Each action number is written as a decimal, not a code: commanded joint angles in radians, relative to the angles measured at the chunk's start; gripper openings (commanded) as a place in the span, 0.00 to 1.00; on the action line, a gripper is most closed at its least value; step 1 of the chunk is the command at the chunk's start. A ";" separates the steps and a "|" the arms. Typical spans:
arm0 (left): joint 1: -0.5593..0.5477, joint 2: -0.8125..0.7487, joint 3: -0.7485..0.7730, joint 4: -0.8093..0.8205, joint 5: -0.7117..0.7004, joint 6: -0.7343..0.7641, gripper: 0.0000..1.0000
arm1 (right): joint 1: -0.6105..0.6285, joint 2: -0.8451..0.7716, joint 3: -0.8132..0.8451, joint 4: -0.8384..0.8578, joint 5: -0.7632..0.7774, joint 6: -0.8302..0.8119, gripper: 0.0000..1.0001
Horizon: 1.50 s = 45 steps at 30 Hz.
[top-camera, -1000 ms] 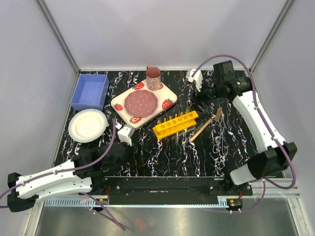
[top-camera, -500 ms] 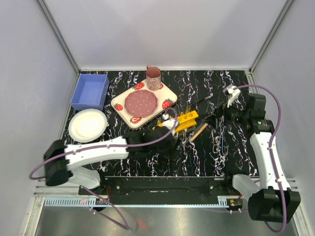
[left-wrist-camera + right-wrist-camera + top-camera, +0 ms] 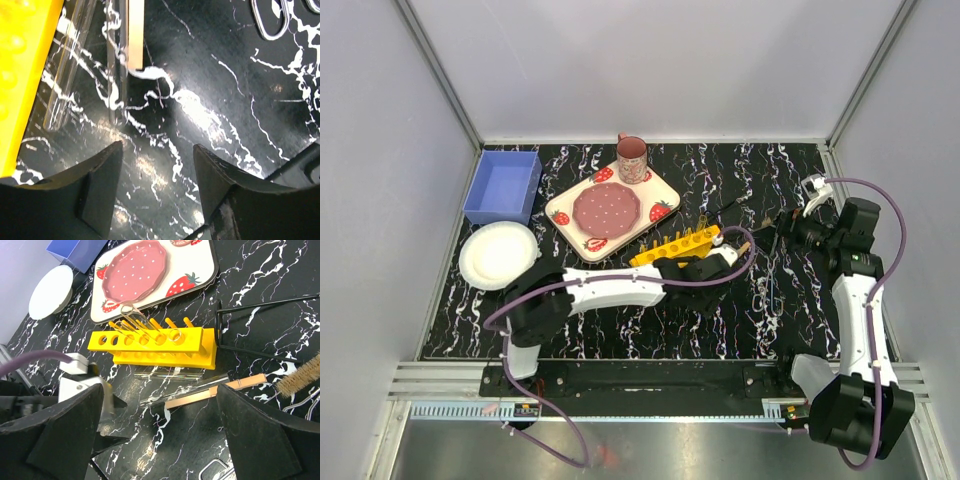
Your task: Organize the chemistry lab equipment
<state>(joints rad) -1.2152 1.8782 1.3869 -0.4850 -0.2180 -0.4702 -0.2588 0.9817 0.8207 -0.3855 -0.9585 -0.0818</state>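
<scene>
The yellow test-tube rack lies in front of the strawberry plate and also shows in the right wrist view, with a few clear tubes leaning in its holes. Two loose clear tubes lie on the table beside it, next to the wooden test-tube clamp. My left gripper is open and empty just above the table, its jaws short of the tube ends and the wooden clamp. My right gripper is open and empty, raised to the right of the rack.
A strawberry-patterned plate and a pink mug stand behind the rack. A blue bin and a white paper plate are at the left. Black wire tools and metal loop-handled tools lie right of the rack.
My left arm has swung right, from left of the rack to about its right end. My right gripper has drawn back a little to the right.
</scene>
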 commanded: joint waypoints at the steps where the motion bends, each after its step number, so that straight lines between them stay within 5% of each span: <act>1: 0.005 0.071 0.099 -0.004 -0.037 0.061 0.61 | -0.016 -0.031 0.020 0.037 -0.037 0.022 1.00; 11: 0.037 0.171 0.159 -0.026 -0.009 0.108 0.51 | -0.031 -0.021 0.018 0.037 -0.051 0.024 1.00; 45: 0.114 0.107 0.138 -0.018 0.031 0.193 0.53 | -0.037 0.022 0.011 0.036 -0.059 0.007 0.99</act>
<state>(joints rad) -1.1255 2.0167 1.5009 -0.5232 -0.2108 -0.3016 -0.2939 1.0031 0.8207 -0.3855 -0.9897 -0.0700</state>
